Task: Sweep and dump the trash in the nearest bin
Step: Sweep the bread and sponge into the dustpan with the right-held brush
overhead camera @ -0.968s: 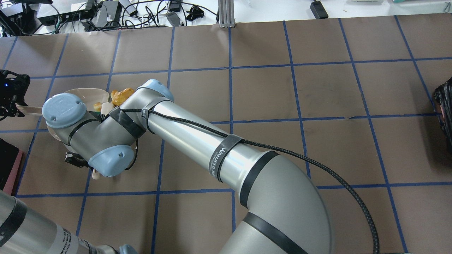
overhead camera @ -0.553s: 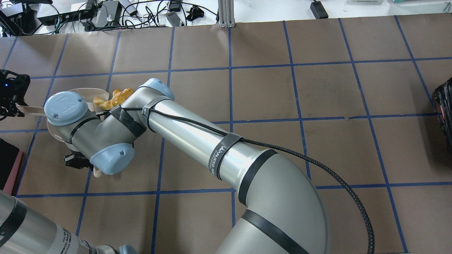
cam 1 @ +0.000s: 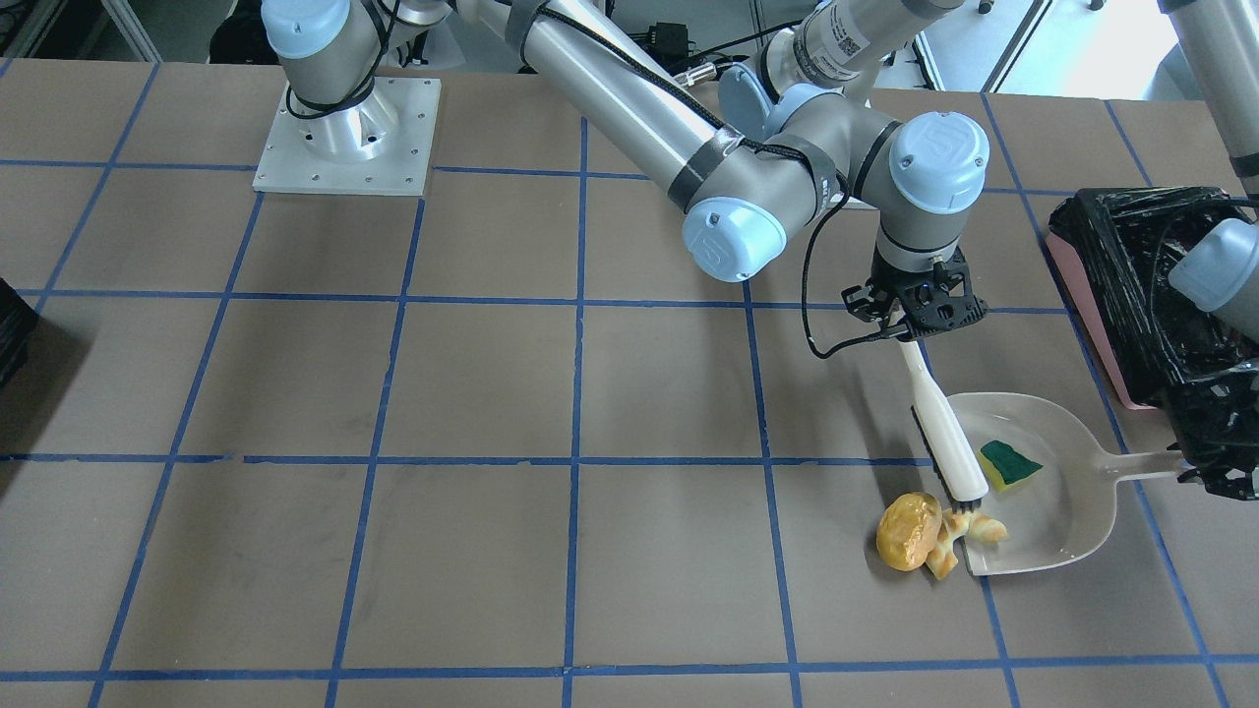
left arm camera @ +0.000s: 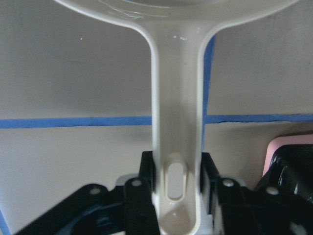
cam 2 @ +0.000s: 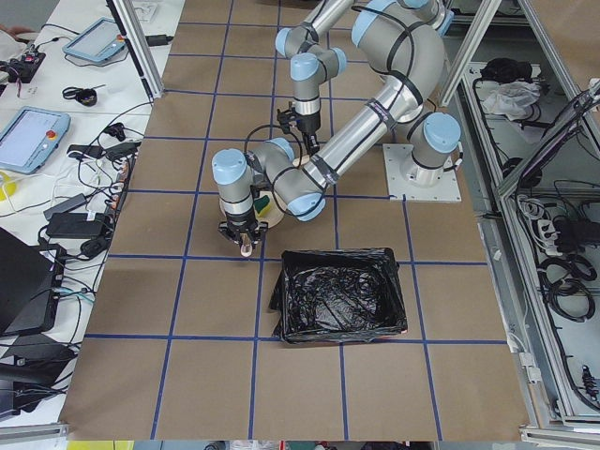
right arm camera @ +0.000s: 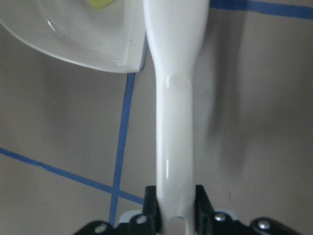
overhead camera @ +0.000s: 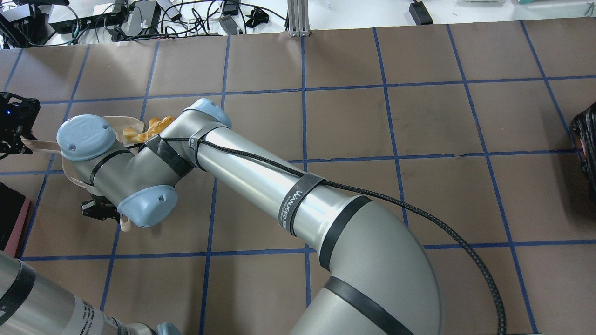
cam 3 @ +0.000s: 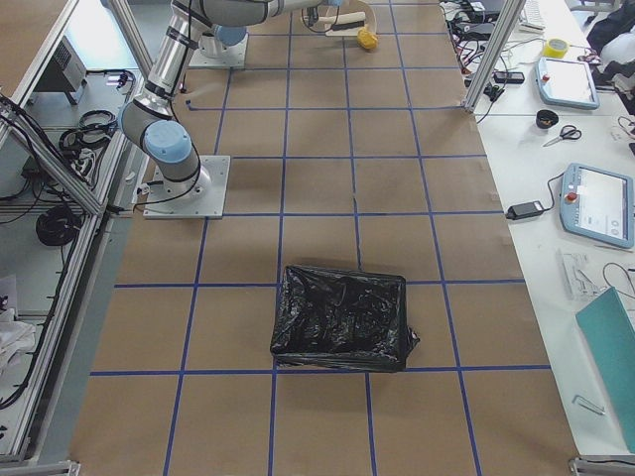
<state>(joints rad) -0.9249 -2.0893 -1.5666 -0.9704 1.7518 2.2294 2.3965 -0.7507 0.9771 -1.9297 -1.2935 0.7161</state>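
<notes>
My right gripper (cam 1: pixel 915 307) is shut on the white brush's handle (cam 1: pixel 931 398); its bristles (cam 1: pixel 962 506) touch the golden bread (cam 1: pixel 974 534) at the dustpan's open lip. The yellow-brown potato lump (cam 1: pixel 907 532) lies on the table just outside the lip, against the bread. The green-and-yellow sponge piece (cam 1: pixel 1010 464) lies inside the white dustpan (cam 1: pixel 1057 511). My left gripper (cam 1: pixel 1218 470) is shut on the dustpan's handle (left arm camera: pixel 176 122). The pink bin (cam 1: pixel 1087 315) with its black bag stands just behind the dustpan. In the overhead view my right arm hides most of this; the bread (overhead camera: pixel 142 133) shows.
A second, all-dark box (cam 3: pixel 342 317) stands far off at the table's other end, at the edge of the overhead view (overhead camera: pixel 587 149). The right arm's base plate (cam 1: pixel 344 138) is bolted to the table. Cables and devices lie beyond the far edge (overhead camera: pixel 139 18).
My right arm has shifted slightly toward the dustpan with the brush. The bread has slid toward the dustpan's lip. The left gripper and dustpan have stayed put.
</notes>
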